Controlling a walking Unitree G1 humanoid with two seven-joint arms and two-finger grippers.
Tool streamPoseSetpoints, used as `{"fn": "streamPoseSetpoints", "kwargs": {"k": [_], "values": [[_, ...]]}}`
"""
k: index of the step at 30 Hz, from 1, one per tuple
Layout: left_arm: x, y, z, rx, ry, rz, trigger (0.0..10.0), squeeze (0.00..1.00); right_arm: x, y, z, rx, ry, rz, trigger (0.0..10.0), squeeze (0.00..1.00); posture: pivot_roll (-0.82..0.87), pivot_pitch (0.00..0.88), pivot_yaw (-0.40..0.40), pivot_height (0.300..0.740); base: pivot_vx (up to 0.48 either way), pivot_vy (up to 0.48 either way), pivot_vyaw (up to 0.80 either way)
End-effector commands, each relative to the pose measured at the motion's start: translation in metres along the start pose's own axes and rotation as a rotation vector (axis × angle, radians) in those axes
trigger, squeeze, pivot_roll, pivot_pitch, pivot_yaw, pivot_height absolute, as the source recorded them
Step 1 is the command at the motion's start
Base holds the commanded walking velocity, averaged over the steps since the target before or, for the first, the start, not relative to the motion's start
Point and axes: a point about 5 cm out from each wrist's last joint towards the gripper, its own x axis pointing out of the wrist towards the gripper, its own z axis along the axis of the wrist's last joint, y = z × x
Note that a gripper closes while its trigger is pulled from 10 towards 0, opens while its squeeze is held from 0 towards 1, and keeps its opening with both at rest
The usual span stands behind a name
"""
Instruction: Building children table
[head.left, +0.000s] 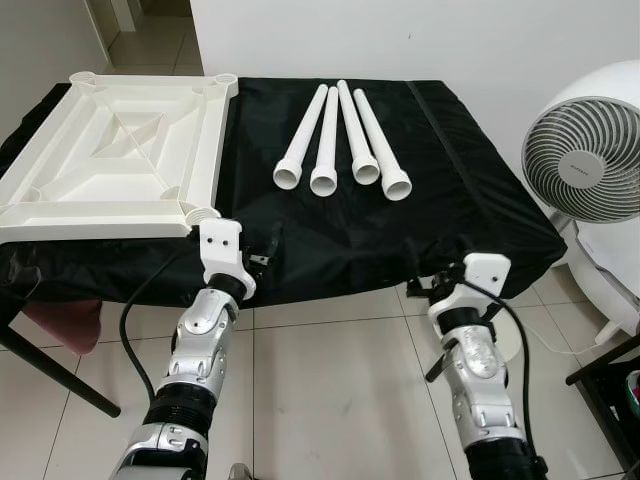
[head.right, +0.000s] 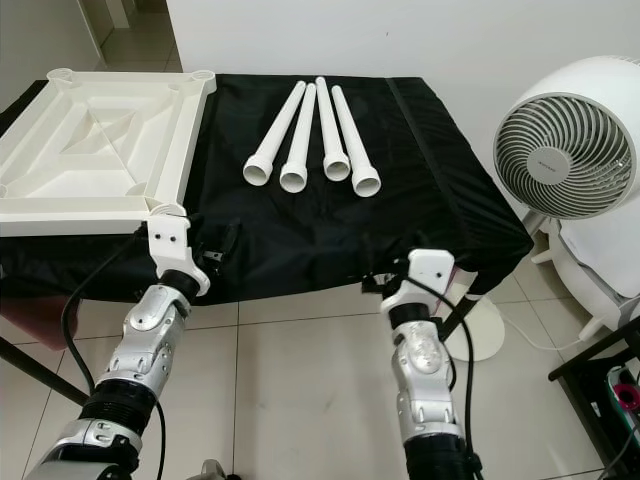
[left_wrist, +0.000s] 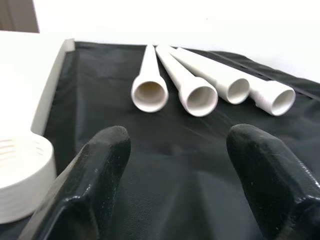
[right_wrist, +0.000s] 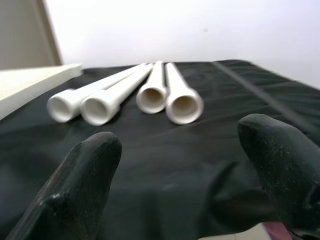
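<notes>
A white tabletop (head.left: 120, 150) lies upside down on the left half of the black-covered table (head.left: 470, 190). Several white tube legs (head.left: 326, 150) lie side by side at the middle, open ends toward me. My left gripper (left_wrist: 185, 170) is open at the table's near edge, beside the tabletop's corner socket (left_wrist: 20, 175), with the legs (left_wrist: 199, 95) ahead. My right gripper (right_wrist: 185, 175) is open too, low at the near right edge, facing the same legs (right_wrist: 184, 105). Nothing sits between either pair of fingers.
A white floor fan (head.left: 590, 150) stands to the right of the table. A dark table leg (head.left: 50, 370) slants down on the left and a dark stand (head.left: 610, 375) sits at lower right. Tiled floor (head.left: 340, 380) lies below my arms.
</notes>
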Motion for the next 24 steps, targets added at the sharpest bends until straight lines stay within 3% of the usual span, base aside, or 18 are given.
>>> {"fn": "streamPoseSetpoints", "kwargs": {"k": [1, 9, 13, 24], "values": [[-0.004, -0.004, 0.006, -0.008, -0.022, 0.011, 10.0, 0.00, -0.003, 0.002, 0.012, -0.006, -0.040, 0.016, 10.0, 0.00, 0.01, 0.088, 0.006, 0.740, 0.000, 0.000, 0.00], [-0.013, -0.002, 0.003, 0.027, -0.018, 0.040, 10.0, 0.00, -0.001, -0.007, 0.015, -0.027, -0.056, -0.012, 10.0, 0.00, 0.03, 0.089, -0.006, 0.740, 0.000, 0.000, 0.00], [-0.008, 0.004, 0.009, 0.072, -0.036, 0.051, 10.0, 0.00, 0.009, -0.013, 0.020, -0.043, -0.075, -0.041, 10.0, 0.00, 0.04, 0.078, -0.015, 0.740, 0.000, 0.000, 0.00], [-0.005, 0.016, 0.019, 0.092, -0.040, 0.080, 10.0, 0.00, 0.013, -0.014, 0.024, -0.044, -0.078, -0.037, 10.0, 0.00, 0.04, 0.076, -0.022, 0.740, 0.000, 0.000, 0.00]]}}
